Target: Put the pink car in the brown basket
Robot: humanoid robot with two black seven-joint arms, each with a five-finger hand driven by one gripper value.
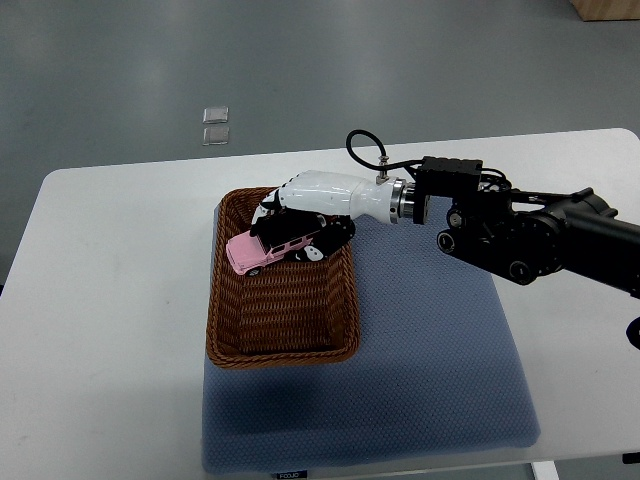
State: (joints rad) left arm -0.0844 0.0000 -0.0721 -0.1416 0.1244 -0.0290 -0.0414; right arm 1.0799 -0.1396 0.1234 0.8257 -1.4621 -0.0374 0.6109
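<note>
Pink car (262, 249): toy car, held over the upper part of the brown basket (283, 350), nose toward the basket's left wall, roof up, slightly tilted.
Right hand (300, 215): white-shelled, dark fingers (318, 238) wrapped over the car's rear and roof; grasping the car, not yet let go.
Right arm: enters from the right edge, reaching left across the blue mat (430, 380) to the basket.
Left hand: not in view.
Basket: woven, rectangular, seated on the mat's left edge atop the white table (110, 300); interior otherwise bare.
Car versus hand: front half protruding left and below the palm, rear tucked under the fingers; touching, enclosed from above.
Car versus basket: inside the rim outline, in the upper part; contact with the woven floor cannot be told from above.
Step in hand: likely lowering and release.
Doing it well: lower until wheels meet the weave, open fingers gently, lift straight up, avoid snagging the right wall or dragging the car out.
Risk: tilted drop could roll the car against the wall.
</note>
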